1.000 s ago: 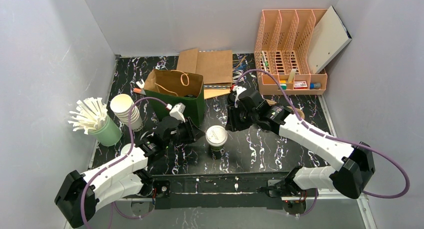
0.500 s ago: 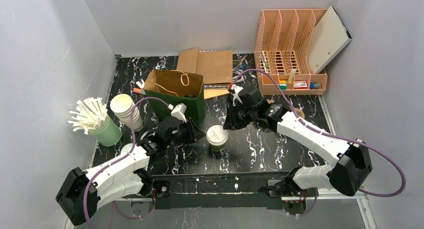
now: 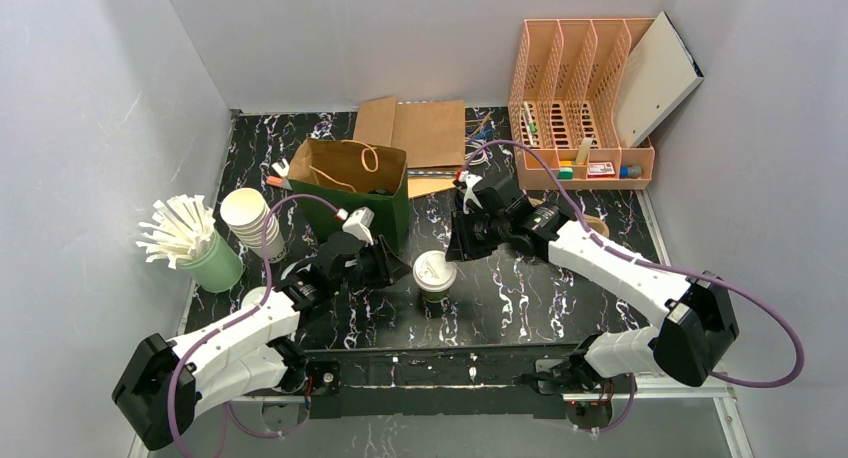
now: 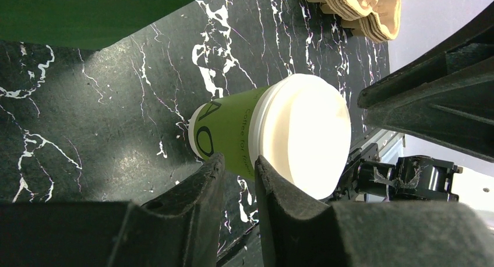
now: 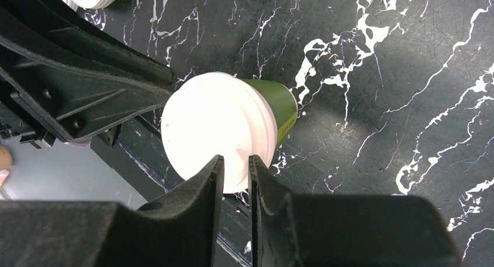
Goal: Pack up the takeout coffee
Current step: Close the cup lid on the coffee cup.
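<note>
Green paper cup, white lid, lettered "Coffee for" (the rest hidden), stands on the counter between the left pincer and right pincer, both narrowly spread and pinching nothing.

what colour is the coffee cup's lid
White; the lid shows best in the right wrist view.

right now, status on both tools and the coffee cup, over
Barely open, empty: left tool and right tool, flanking the coffee cup. Cup upright, lidded, on the table. Open bag just beyond left tool.
</note>
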Tool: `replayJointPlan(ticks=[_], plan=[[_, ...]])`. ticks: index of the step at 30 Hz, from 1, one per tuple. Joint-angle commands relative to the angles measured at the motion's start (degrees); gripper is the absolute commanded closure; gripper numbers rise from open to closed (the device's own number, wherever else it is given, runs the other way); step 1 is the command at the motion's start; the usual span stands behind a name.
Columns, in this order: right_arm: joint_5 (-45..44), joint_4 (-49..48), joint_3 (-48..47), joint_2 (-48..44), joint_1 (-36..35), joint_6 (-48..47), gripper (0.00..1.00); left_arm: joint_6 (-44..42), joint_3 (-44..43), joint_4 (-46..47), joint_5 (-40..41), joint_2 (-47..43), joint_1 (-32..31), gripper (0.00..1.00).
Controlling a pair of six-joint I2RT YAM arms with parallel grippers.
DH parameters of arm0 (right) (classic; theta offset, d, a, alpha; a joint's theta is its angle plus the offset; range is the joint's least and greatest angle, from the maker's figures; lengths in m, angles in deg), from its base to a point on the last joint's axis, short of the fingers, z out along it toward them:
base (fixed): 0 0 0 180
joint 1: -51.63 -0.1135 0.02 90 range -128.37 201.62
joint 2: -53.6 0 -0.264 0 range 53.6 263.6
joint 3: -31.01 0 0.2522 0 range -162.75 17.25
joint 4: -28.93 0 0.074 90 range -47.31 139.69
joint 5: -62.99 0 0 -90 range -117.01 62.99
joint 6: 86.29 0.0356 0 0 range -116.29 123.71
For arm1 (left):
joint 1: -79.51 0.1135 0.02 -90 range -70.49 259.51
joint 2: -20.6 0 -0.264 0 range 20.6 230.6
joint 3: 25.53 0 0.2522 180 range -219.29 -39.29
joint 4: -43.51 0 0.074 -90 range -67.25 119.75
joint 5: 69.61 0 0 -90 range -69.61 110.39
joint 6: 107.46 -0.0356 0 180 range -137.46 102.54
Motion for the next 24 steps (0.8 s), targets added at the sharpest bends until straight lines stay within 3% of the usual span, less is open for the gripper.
replayJointPlan(ticks=[1, 24], plan=[[0.2, -0.7, 0.4, 1.0, 0.3, -0.8, 0.69, -0.4, -1.8, 0.3, -0.4, -0.9, -0.2, 0.75], [1.4, -0.9, 2.1, 1.9, 0.3, -0.8, 0.7, 0.4, -1.9, 1.1, -0.9, -1.0, -0.2, 0.72]])
